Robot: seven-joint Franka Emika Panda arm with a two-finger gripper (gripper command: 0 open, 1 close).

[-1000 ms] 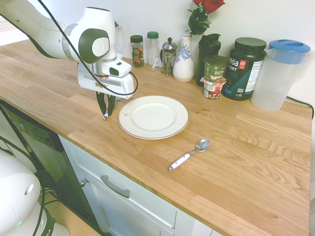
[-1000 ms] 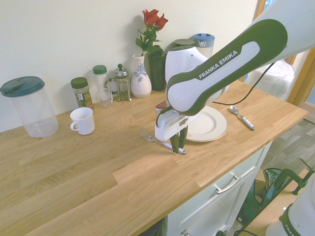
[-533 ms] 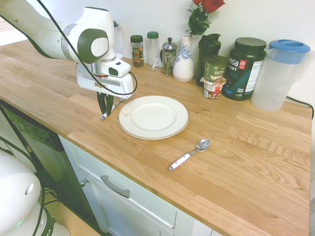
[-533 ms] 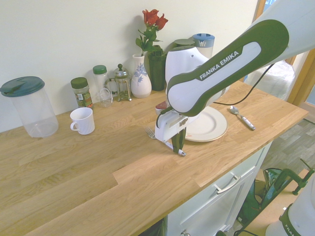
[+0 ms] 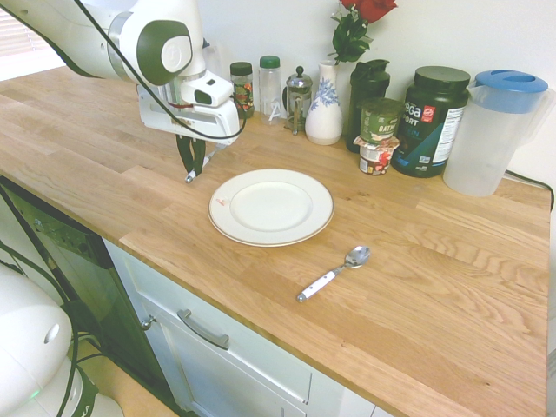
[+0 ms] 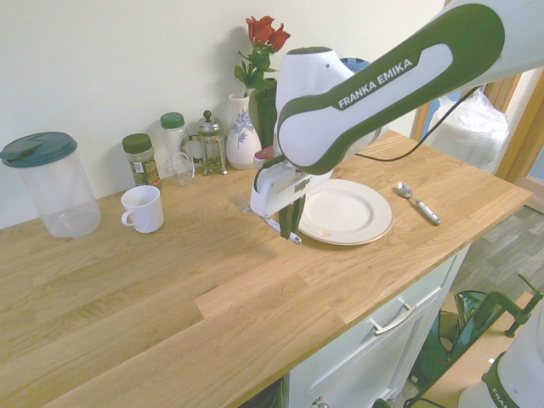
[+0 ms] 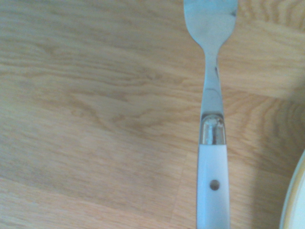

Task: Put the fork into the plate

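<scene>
The fork (image 6: 265, 219) hangs level above the wooden counter, just left of the plate (image 6: 374, 228) in the second exterior view. My gripper (image 6: 287, 231) is shut on its white handle, and the metal tines point away from the plate. From the first exterior view, the gripper (image 5: 193, 167) holds the fork (image 5: 190, 176) off the counter beside the plate's (image 5: 306, 228) far left rim. The wrist view shows the fork (image 7: 212, 143) over bare wood, with the plate's edge (image 7: 293, 205) at one corner. Nothing lies on the plate.
A white-handled spoon (image 5: 334, 271) lies on the counter beyond the plate. Along the wall stand a vase with roses (image 5: 324, 109), jars, a dark tub (image 5: 430, 122) and a blue-lidded pitcher (image 5: 495, 130). A white mug (image 6: 143, 208) and a second pitcher (image 6: 51, 183) stand further along.
The gripper shut on the fork's handle and lifted it off the counter, rising and shifting toward the back wall. The plate and spoon have not moved.
</scene>
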